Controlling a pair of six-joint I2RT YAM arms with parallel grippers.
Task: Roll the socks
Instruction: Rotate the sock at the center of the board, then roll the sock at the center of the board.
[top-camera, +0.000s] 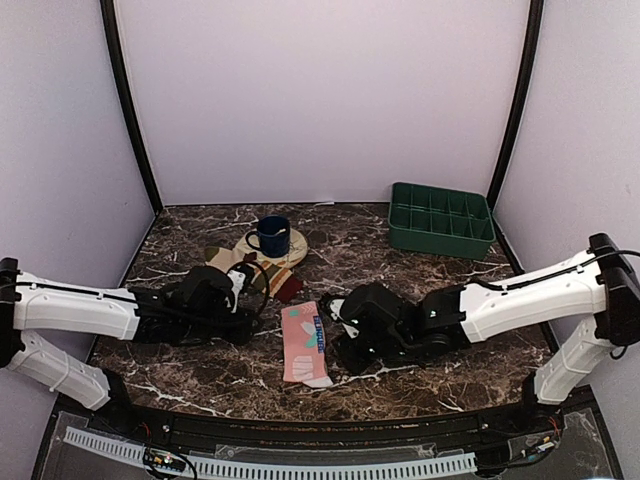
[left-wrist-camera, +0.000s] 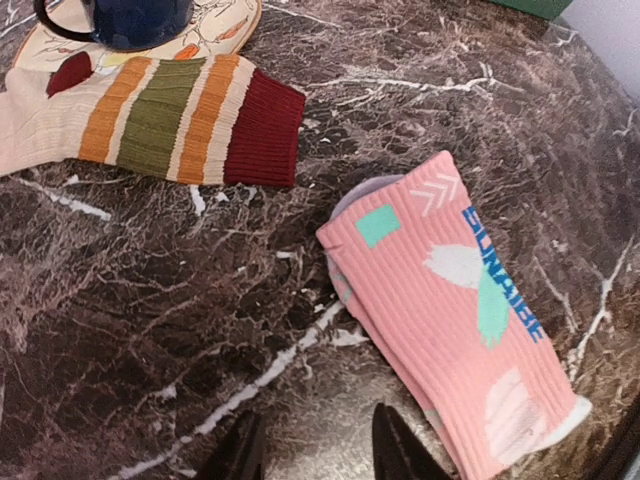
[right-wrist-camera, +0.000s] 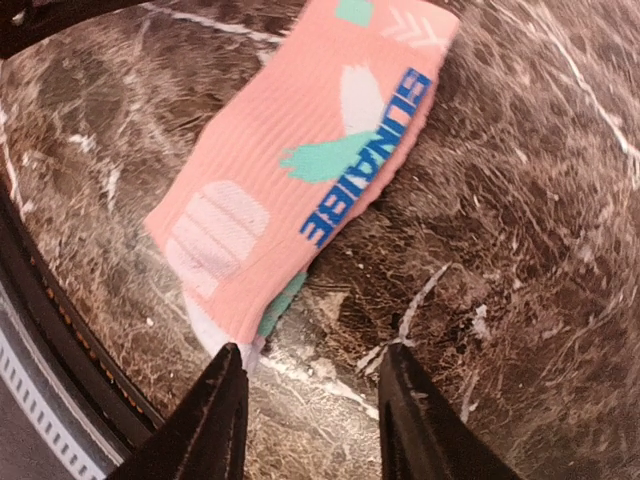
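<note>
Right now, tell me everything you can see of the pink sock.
The pink sock is ribbed knit, lying flat and unrolled on the marble table between the two arms. It bears teal shapes, pale white patches, white chevrons by the far end and blue lettering along one edge; the near end is white. A teal and grey edge peeks from beneath, perhaps another layer. The right fingers stand open at its white end; whether they touch it is unclear.

Top view high, far, looking down, both wrist views close, low — all sharing pink sock (top-camera: 303, 343)
</note>
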